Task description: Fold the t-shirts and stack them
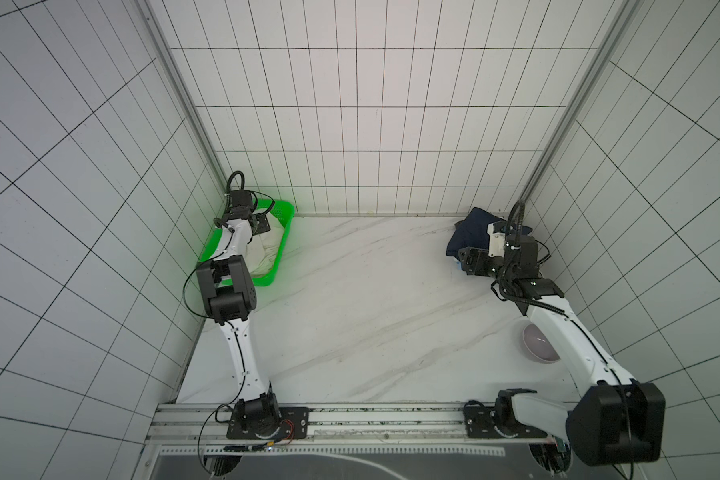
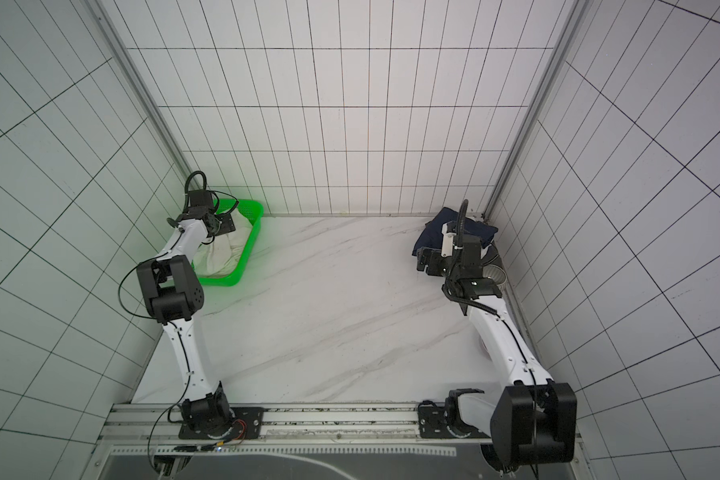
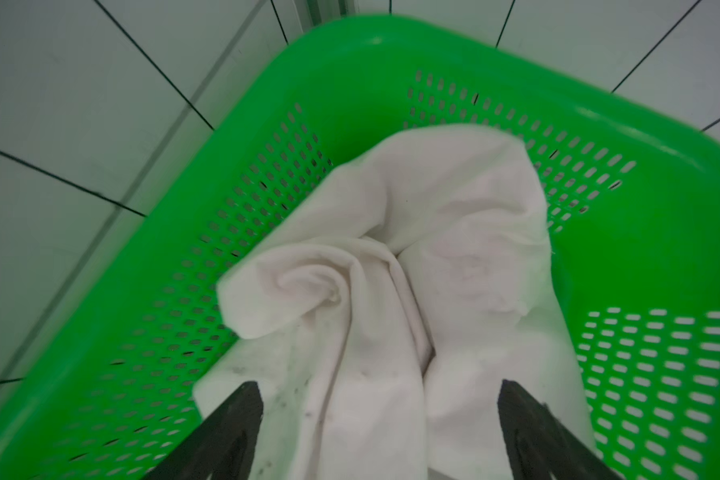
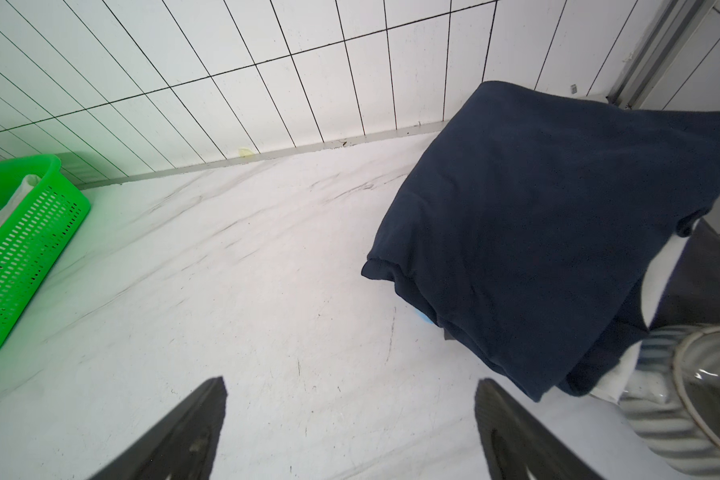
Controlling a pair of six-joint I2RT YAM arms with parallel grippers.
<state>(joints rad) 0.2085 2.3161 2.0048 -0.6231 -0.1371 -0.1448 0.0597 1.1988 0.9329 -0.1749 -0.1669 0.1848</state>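
A crumpled cream-white t-shirt (image 3: 391, 249) with tiny dark specks lies in the green basket (image 3: 433, 45), and shows in both top views (image 1: 267, 249) (image 2: 221, 253). My left gripper (image 3: 379, 384) hangs open over it inside the basket; cloth lies between the spread fingers, unpinched. A folded navy t-shirt (image 4: 537, 216) tops a pile at the back right (image 1: 470, 232) (image 2: 433, 232). A light-blue edge (image 4: 425, 318) and white cloth (image 4: 612, 380) peek from under it. My right gripper (image 4: 352, 381) stands open above bare table just beside that pile, holding nothing.
The green basket (image 1: 285, 241) (image 2: 250, 245) sits in the back left corner against the tiled wall. A ribbed grey-white bowl (image 4: 661, 415) (image 2: 495, 274) stands next to the navy pile. Another pale bowl (image 1: 537, 345) lies under my right arm. The marble table (image 1: 371, 311) spreads between the arms.
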